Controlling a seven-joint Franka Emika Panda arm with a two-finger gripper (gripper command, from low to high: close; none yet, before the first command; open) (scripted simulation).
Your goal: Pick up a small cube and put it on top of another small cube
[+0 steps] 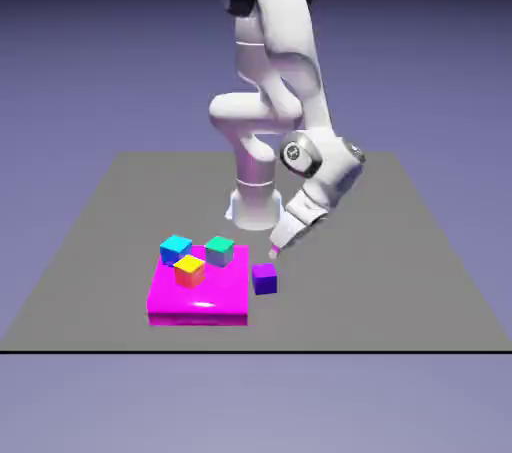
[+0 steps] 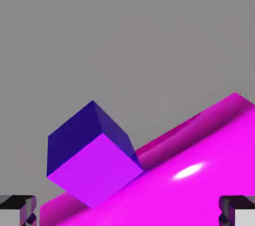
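A small purple cube [image 1: 264, 279] rests on the grey table right beside the flat magenta block [image 1: 200, 293], on the exterior view's right of it. The teal-topped cube with grey-blue sides [image 1: 219, 250] stands on that block near its back edge. My gripper [image 1: 274, 253] hangs tilted just above and behind the purple cube, apart from it, with nothing between its fingers. In the hand view the purple cube [image 2: 92, 155] shows large ahead, between the two widely spread fingertips [image 2: 19, 211], leaning against the magenta block [image 2: 199, 170].
On the magenta block also stand a cyan-topped blue cube [image 1: 175, 248] and a yellow-topped red cube [image 1: 189, 269]. The grey table [image 1: 400, 241] spreads around them; its front edge runs just below the block.
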